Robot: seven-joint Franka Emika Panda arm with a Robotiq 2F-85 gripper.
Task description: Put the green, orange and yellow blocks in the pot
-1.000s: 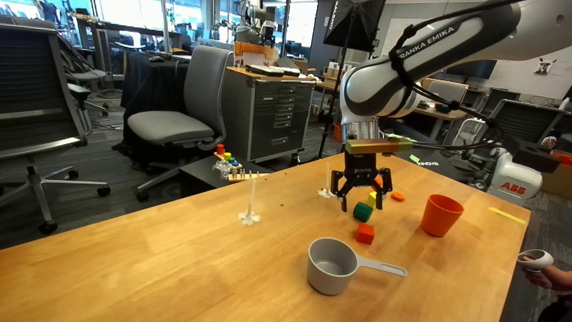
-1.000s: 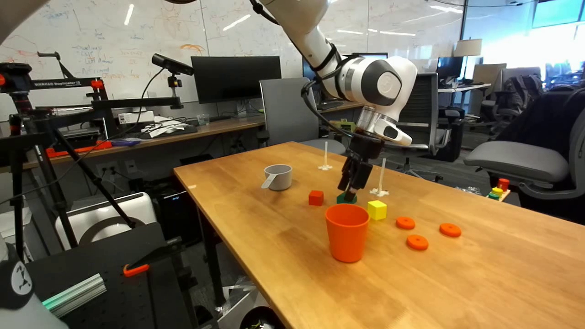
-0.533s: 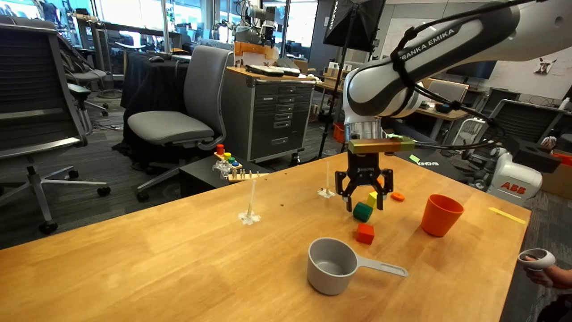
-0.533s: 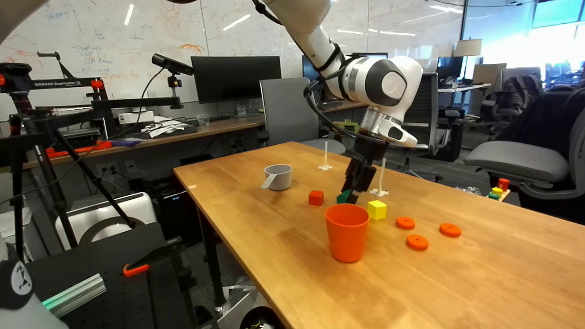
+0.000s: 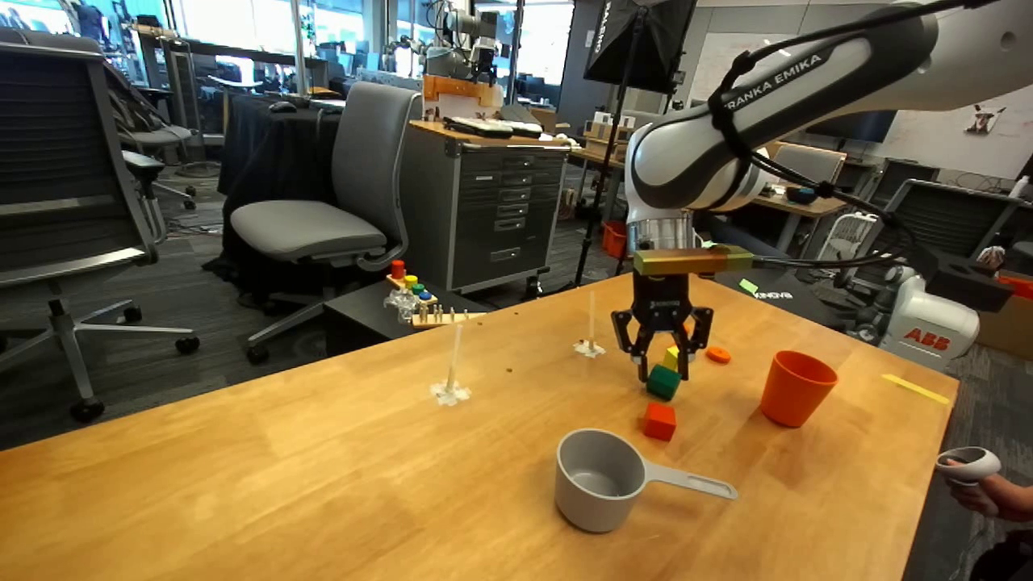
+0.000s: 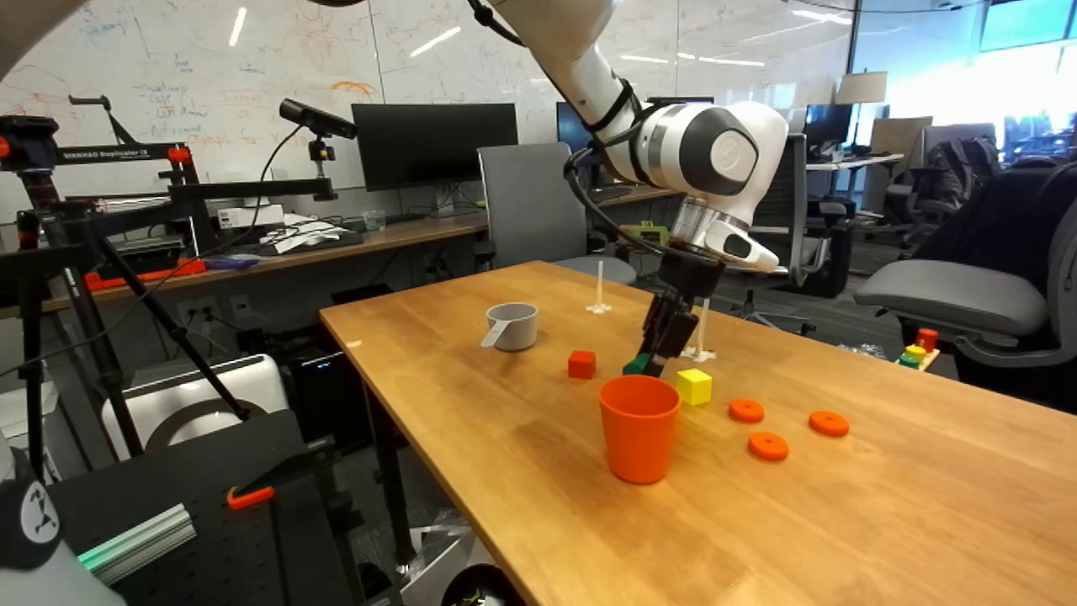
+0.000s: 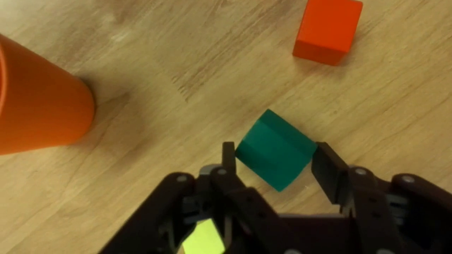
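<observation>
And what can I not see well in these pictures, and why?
Yellow block: wrist view, hidden partly by the gripper and bottom edge.
Green block: exterior view, partly behind the gripper.
Inside bottom of the orange cup: both exterior views, its near side.
Most of the person: exterior view, right edge.
Whiteboard writing: exterior view, too faint.

The tool (image 5: 663, 374) brackets the green block (image 5: 662, 385) near the orange block (image 5: 659, 422).

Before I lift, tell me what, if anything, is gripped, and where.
The gripper brackets the green block, fingertips seemingly touching opposite corners; whether it is firmly held cannot be told.
</observation>
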